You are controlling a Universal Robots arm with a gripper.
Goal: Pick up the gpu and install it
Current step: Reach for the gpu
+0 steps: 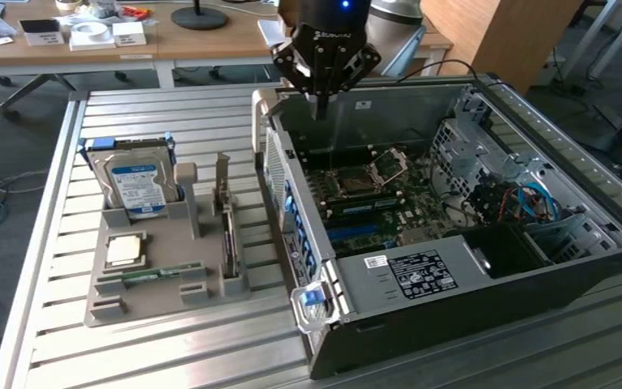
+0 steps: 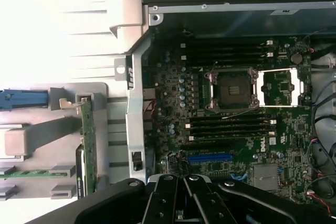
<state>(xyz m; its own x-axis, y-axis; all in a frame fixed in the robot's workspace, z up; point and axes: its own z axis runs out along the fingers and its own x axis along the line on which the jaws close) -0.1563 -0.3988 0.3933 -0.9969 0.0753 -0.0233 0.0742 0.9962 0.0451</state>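
while gripper (image 1: 319, 102) hangs over open computer case (image 1: 440, 324), jaws pressed together and empty, gpu (image 1: 226, 219) stands on edge in grey holder (image 1: 165, 304), presumably slotted for top-down grasping.

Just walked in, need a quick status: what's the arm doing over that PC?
The arm's gripper hangs shut and empty over the open computer case, above the motherboard. The graphics card stands upright and untouched in its slot on the gray tray beside the case, near the hard drive. The card has not been picked up or installed yet.
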